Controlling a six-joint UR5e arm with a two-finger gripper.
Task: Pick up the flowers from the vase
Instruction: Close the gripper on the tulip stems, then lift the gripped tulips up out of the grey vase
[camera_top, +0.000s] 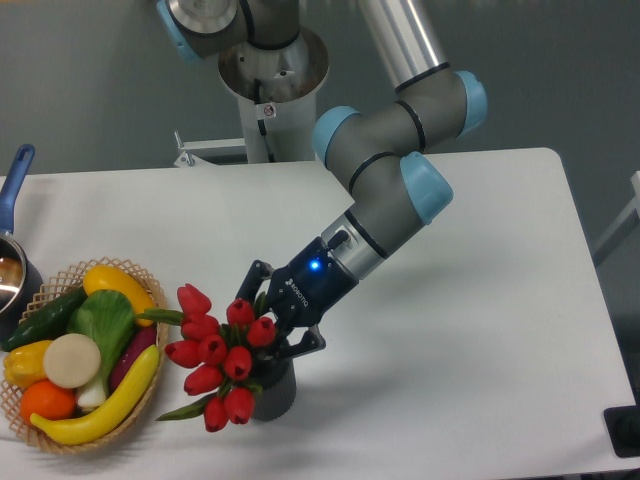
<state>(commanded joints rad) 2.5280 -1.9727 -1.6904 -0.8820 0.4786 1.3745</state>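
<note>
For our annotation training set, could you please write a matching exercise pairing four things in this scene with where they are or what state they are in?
Things:
1. flowers
2. vase
3. gripper
4. wicker basket

Places or states:
A. at the table's left edge, full of toy vegetables
B. red buds leaning left from the vase mouth
C. closed around the stems just above the vase
D. dark, upright on the table under the bunch

Pairs: 1-B, 2-D, 3-C, 4-A
</note>
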